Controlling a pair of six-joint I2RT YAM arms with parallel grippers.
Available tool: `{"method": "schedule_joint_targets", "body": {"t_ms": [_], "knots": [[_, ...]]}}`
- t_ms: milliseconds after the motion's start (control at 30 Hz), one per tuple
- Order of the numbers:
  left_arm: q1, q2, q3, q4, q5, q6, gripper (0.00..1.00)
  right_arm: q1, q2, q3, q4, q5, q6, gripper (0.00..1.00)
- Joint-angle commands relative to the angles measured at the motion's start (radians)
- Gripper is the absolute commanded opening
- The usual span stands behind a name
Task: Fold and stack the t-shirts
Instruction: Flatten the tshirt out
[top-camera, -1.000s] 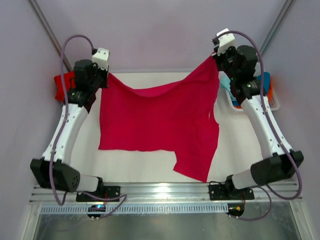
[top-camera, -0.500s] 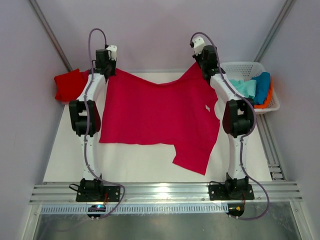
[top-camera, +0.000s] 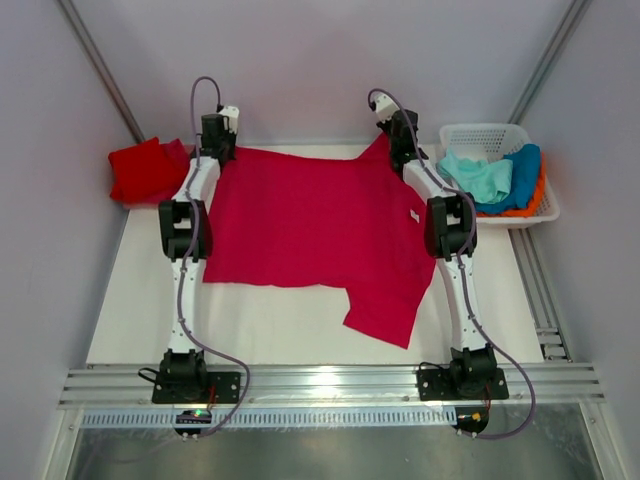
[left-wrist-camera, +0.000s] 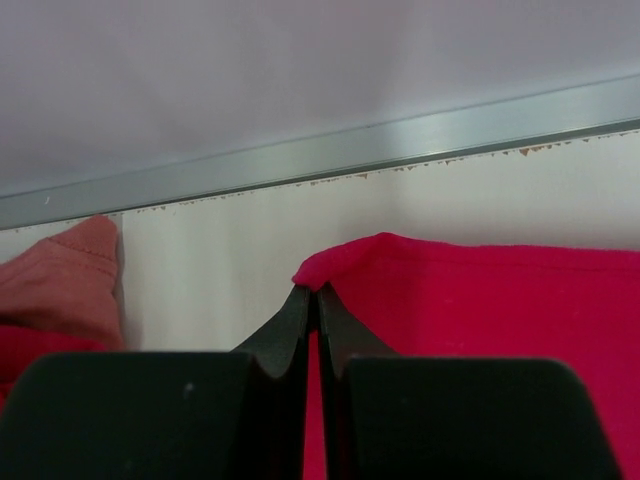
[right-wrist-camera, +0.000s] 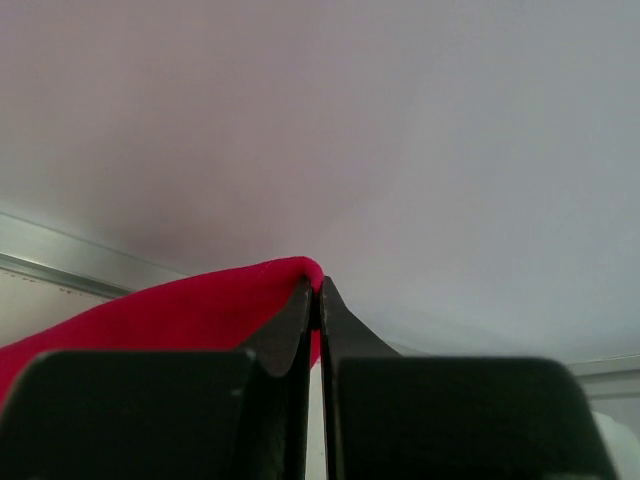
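**Left hand.** The left hand (left-wrist-camera: 312, 292) is clenched on the far left corner of the crimson-pink t-shirt (top-camera: 310, 225). In the left wrist view the two fingers meet with no gap, and the hemmed cloth edge starts right at their tips. This corner sits low, close to the table (top-camera: 290, 330).

**Right hand.** The right hand (right-wrist-camera: 313, 285) is clenched on the far right corner of the same t-shirt. In the right wrist view the cloth rises to a peak between the closed fingertips, with the back wall behind it. The top view shows this corner drawn up into a point at the hand.

**Crimson-pink t-shirt.** The garment hangs between the two hands. From them it runs back toward the arm bases and lies mostly flat on the table. Its far edge sags between the hands and rises sharply to the right hand. On the right hand's side, one flap (top-camera: 385, 315) reaches further toward the bases than the rest of the near hem.

**Other garments.**
- A red t-shirt (top-camera: 145, 170) lies bunched to the outside of the left hand, near it and apart from the spread garment.
- A white basket (top-camera: 482, 131) stands to the outside of the right hand. It holds a mint-green t-shirt (top-camera: 480, 178), a blue t-shirt (top-camera: 522, 165) and an orange t-shirt (top-camera: 540, 197).
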Motion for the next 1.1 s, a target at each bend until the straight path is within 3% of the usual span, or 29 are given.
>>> {"method": "schedule_joint_targets", "body": {"t_ms": [0,67,100,133,167,200,233,333,533,700,800,867,967,1067], "knots": [[0.005,0.018,0.06,0.108,-0.035,0.033,0.02,0.0,0.014,0.065,0.177,0.014,-0.021,0.03],[0.003,0.032,0.064,0.125,-0.057,0.026,0.08,0.0,0.026,0.065,0.216,0.025,-0.025,0.1],[0.003,0.038,0.067,0.128,-0.067,0.023,0.11,0.0,0.034,0.062,0.232,0.028,-0.025,0.22],[0.003,0.041,0.067,0.133,-0.078,0.023,0.21,0.0,0.038,0.06,0.247,0.028,-0.027,0.42],[0.0,0.049,0.067,0.146,-0.106,0.023,0.28,0.0,0.043,0.059,0.276,0.028,-0.042,0.8],[0.0,0.05,0.065,0.156,-0.117,0.026,0.42,0.0,0.047,0.054,0.295,0.031,-0.048,0.96],[-0.003,0.052,0.061,0.165,-0.126,0.033,0.74,0.003,0.049,0.056,0.31,0.025,-0.054,0.99],[-0.008,0.058,0.059,0.194,-0.156,0.065,0.99,0.004,0.051,0.054,0.35,0.022,-0.07,0.99],[-0.023,0.015,0.03,0.209,-0.215,0.081,0.99,0.015,0.029,0.048,0.499,0.077,-0.195,0.99],[-0.021,-0.104,0.046,0.124,-0.287,0.041,0.99,0.015,-0.155,-0.034,0.46,0.186,-0.189,0.99],[-0.026,-0.182,0.08,-0.017,-0.24,-0.04,0.99,0.013,-0.296,-0.084,0.36,0.24,-0.14,1.0],[-0.024,-0.301,0.056,-0.122,-0.186,-0.088,0.99,0.013,-0.418,-0.11,0.182,0.24,-0.043,0.99],[-0.025,-0.468,-0.056,-0.261,-0.076,-0.129,0.99,0.016,-0.556,-0.22,-0.087,0.16,0.083,0.99],[-0.021,-0.653,-0.282,-0.352,0.039,-0.148,0.99,0.015,-0.76,-0.486,-0.323,-0.077,0.114,0.99]]}}
